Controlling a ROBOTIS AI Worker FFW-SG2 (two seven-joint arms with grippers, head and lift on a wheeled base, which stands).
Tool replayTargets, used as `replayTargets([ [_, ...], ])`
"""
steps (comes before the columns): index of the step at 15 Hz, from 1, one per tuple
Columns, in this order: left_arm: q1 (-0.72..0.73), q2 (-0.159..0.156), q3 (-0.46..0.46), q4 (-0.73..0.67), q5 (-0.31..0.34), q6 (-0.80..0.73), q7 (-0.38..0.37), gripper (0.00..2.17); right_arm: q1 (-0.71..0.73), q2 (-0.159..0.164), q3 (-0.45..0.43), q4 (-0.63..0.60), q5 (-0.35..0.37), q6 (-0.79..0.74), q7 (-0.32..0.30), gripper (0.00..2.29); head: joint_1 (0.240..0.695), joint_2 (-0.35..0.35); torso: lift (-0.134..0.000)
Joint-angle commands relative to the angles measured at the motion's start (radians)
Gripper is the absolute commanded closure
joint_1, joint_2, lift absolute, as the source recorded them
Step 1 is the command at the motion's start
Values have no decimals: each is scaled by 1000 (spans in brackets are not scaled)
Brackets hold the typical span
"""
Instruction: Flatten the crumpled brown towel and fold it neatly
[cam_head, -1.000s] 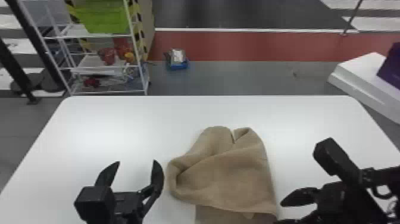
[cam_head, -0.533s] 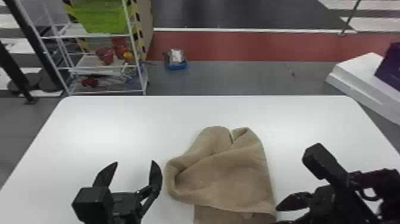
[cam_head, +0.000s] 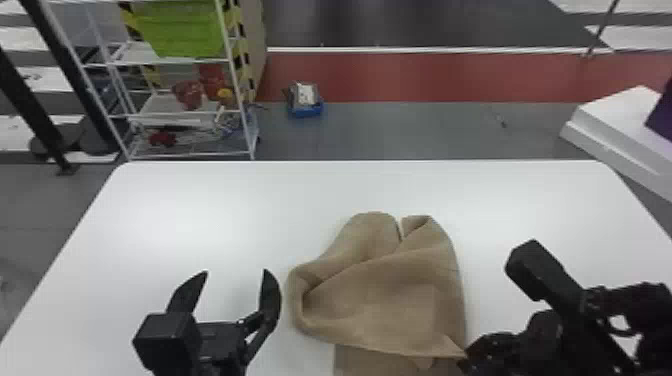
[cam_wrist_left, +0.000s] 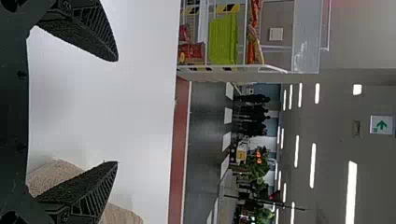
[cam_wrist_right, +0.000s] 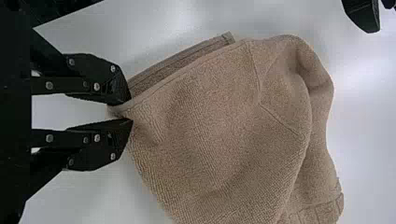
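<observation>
At lower left of the head view, has the left gripper (cam_head: 235, 272) near the brown towel (cam_head: 390, 300), fingers spread wide. At lower center, has the towel lying rumpled on the white desk (cam_head: 175, 210), partly folded over itself. At lower right, pinches a towel corner between the narrowly set fingers of the right gripper (cam_head: 464, 357).

Bright indoor light, glowing ceiling strips (cam_wrist_left: 352, 193), pale glare on white table (cam_head: 175, 210), soft shadows beside towel (cam_head: 380, 295)
</observation>
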Motion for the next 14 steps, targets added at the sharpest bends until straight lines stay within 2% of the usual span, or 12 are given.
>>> replayTargets([
  [1, 0, 0, 1, 0, 0, 0, 0, 93, 1, 7, -40, -9, -19, -5, -27, 1234, 695, 20, -124],
  [3, 0, 0, 1, 2, 0, 0, 0, 93, 0, 61, -182, -14, -163, -51, -87, 1234, 695, 12, -124],
  [4, 0, 0, 1, 0, 0, 0, 0, 93, -13, 91, -231, -14, -212, -76, -89, 1234, 695, -2, -124],
  [6, 2, 0, 1, 0, 0, 0, 0, 93, -46, 127, -266, -14, -273, -109, -109, 1231, 695, -4, -124],
  [8, 2, 0, 1, -3, 0, 0, 0, 93, -106, 203, -304, 5, -399, -115, -217, 1231, 695, 1, -124],
  [10, 3, 0, 1, -5, 0, 0, 2, 93, -143, 251, -280, 49, -439, -128, -314, 1231, 695, 17, -124],
  [13, 8, 0, 3, -14, -2, 0, 3, 93, -178, 262, -152, 200, -437, -244, -517, 1231, 695, 42, -124],
  [14, 8, 0, 3, -14, -2, 0, 2, 93, -197, 272, -117, 269, -433, -293, -606, 1231, 695, 57, -124],
])
